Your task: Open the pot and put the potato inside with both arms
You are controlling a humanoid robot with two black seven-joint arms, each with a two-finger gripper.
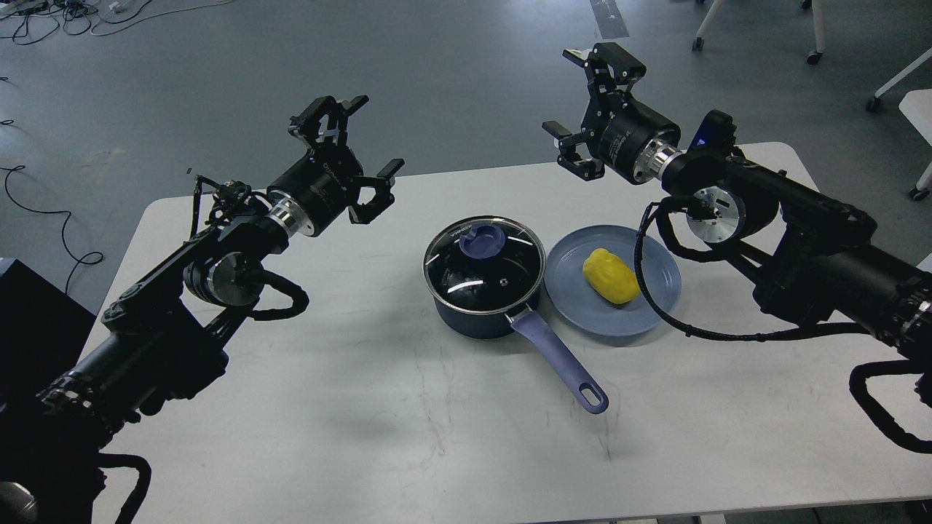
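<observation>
A dark navy pot [480, 314] stands in the middle of the white table, closed by a glass lid [484, 263] with a blue-purple knob [481, 239]. Its lavender handle [559, 362] points toward the front right. Just to the pot's right, a yellow potato [610, 276] lies on a blue-grey plate [655, 309]. My left gripper [362, 143] hangs open above the table's far left, well away from the pot. Beyond the plate, my right gripper [569, 92] is raised near the far edge, also open and holding nothing.
The table's [378, 407] far edge runs just behind both grippers. A black cable loop [648, 291] from my right arm sags over the plate's right side. Grey floor with cables and chair legs lies beyond the table.
</observation>
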